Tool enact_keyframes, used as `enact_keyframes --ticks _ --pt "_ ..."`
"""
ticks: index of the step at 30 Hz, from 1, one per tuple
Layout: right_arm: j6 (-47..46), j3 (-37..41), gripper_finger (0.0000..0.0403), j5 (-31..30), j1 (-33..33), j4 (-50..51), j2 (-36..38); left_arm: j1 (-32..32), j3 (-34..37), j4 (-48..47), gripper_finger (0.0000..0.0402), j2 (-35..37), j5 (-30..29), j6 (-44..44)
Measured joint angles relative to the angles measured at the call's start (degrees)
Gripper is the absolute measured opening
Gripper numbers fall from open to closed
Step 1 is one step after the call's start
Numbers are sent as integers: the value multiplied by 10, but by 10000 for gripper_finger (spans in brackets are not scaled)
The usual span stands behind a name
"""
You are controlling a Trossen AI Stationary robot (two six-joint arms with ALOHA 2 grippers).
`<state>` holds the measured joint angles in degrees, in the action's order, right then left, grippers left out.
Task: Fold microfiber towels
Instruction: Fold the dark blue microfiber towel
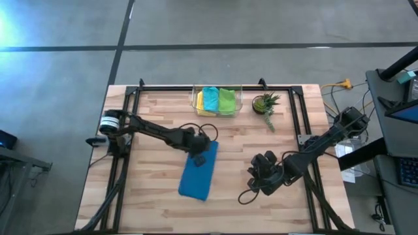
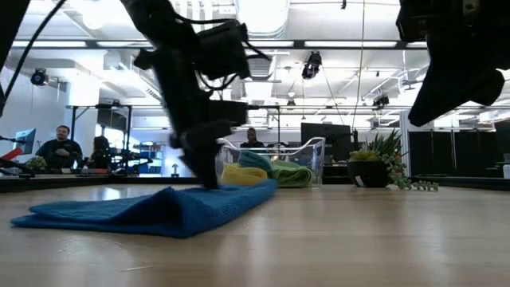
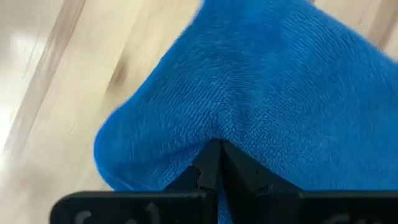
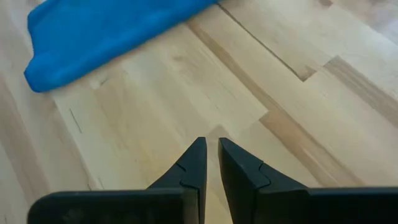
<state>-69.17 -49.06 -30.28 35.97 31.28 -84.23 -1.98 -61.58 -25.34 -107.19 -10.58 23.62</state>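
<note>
My left gripper (image 1: pixel 200 155) is pinching the one blue towel (image 1: pixel 198 175) mid-table; three towels (image 1: pixel 217 100), perhaps more, are sitting in the far bin (image 1: pixel 238 99). My right gripper (image 1: pixel 258 175) is hovering empty, nearly closed.

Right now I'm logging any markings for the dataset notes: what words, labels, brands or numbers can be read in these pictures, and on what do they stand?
None can be read.
Blue towel, pinched by the left gripper: no tag or print shows.
Clear bin with the folded towels: no label shows.
Screens in the room behind the table in the low view: too small and blurred to read.
</note>
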Motion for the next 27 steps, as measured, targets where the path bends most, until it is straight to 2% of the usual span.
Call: enact_keyframes --ticks 9,14,17,21,24,27 --pt "2 1 38 -13 -12 -5 0 -12 27 -98 0 38 8 16" --pt "15 1 38 -30 -11 -52 -2 -25 31 -135 0 108 -33 30" --pt "74 1 38 -54 -12 -130 -2 -28 38 -119 0 177 -39 18" --pt "205 1 38 -83 -13 -253 -2 -48 65 -116 0 251 -8 -2" --pt "288 1 38 -83 -23 -338 -14 -76 102 -87 0 310 37 7" --pt "307 0 38 -47 -48 -418 -39 -118 161 -28 0 342 71 61"
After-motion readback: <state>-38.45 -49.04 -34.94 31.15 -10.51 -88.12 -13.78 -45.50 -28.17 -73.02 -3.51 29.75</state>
